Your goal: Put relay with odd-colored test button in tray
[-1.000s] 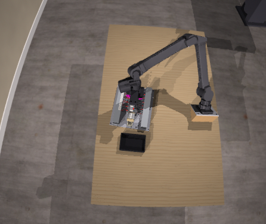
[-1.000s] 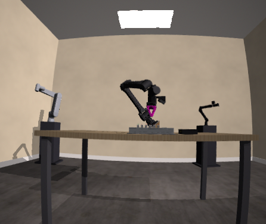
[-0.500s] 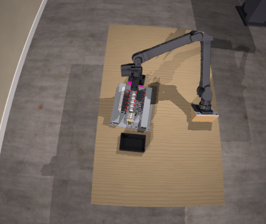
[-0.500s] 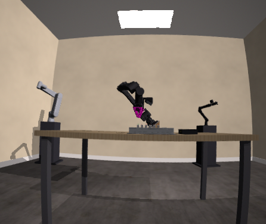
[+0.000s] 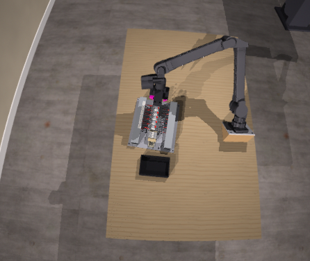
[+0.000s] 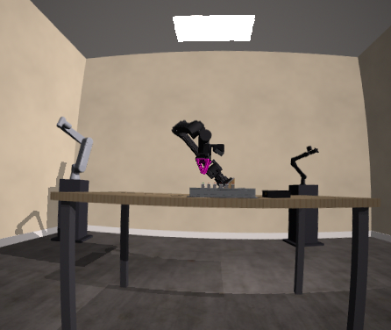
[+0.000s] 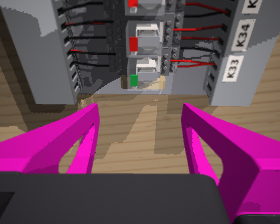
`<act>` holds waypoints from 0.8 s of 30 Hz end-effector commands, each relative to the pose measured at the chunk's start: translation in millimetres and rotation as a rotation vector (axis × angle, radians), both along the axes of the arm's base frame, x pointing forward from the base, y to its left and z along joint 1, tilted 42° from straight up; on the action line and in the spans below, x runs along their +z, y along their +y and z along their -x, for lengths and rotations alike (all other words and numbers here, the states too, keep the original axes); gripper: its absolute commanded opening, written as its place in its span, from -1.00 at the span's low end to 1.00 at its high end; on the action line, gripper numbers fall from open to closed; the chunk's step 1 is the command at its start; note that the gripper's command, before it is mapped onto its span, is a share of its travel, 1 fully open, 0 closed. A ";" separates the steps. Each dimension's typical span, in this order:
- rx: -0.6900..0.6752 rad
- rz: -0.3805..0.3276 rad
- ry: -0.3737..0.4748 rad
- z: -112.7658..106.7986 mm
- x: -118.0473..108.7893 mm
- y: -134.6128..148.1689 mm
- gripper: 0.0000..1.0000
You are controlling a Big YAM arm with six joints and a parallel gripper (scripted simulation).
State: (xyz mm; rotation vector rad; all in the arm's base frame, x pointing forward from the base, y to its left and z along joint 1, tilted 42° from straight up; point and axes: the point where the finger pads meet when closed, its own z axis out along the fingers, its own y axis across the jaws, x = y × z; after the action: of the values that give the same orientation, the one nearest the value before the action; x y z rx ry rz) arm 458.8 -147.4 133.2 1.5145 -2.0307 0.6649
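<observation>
Wrist view, left to right: magenta left finger [image 7: 52, 140] at 8 o'clock, green-button relay [image 7: 144, 72] at 12 in the end socket of the relay panel [image 7: 47, 55], right finger at 4. Gripper [image 7: 140, 120] part open, holding nothing. Black tray [image 5: 154, 166] sits just beyond the panel's end.

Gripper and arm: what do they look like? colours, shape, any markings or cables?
The arm is dark grey to black, built of slim boxy links with rounded joints, on a tan block with a pale top plate. The gripper has two bright magenta, wedge-shaped fingers with open triangular cut-outs, on a black body. No markings or loose cables are visible.
</observation>
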 end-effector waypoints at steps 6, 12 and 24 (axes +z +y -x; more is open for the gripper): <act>0.000 0.001 -0.038 -9.7 11.2 -1.9 0.17; 0.000 0.002 -0.040 -10.3 11.6 -0.9 0.17; 0.001 0.002 -0.041 -10.7 11.8 -0.4 0.17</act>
State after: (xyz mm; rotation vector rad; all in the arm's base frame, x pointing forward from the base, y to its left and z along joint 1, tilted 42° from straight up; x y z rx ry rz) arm 458.8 -147.4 133.2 1.5145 -2.0307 0.6649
